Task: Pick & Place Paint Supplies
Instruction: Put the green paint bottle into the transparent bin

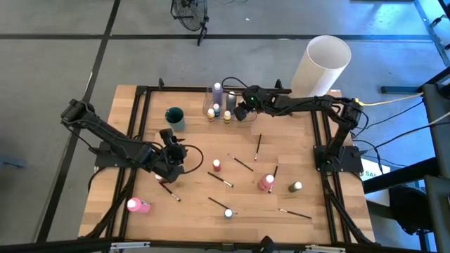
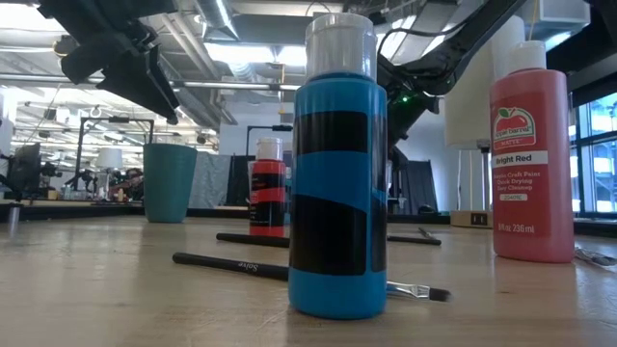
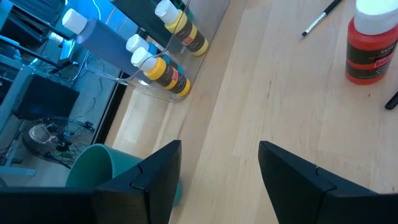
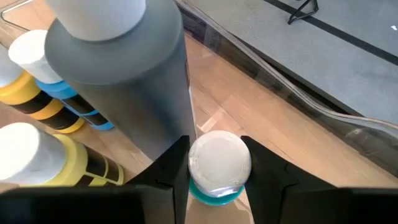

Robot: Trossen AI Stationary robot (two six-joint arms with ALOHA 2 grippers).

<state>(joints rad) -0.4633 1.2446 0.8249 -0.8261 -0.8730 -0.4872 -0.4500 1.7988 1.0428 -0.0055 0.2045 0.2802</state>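
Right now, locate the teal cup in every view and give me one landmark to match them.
High view: cup at the table's back left, just left of the clear container.
Low view: cup left of centre, far behind the blue bottle.
Left wrist view: cup close to the camera, nearer than the container.
Right wrist view: not in it.
Landmark: the container, seen in the high and both wrist views.

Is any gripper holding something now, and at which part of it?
The right gripper holds a small bottle by its white cap, over the clear container. The left gripper is open and holds nothing.
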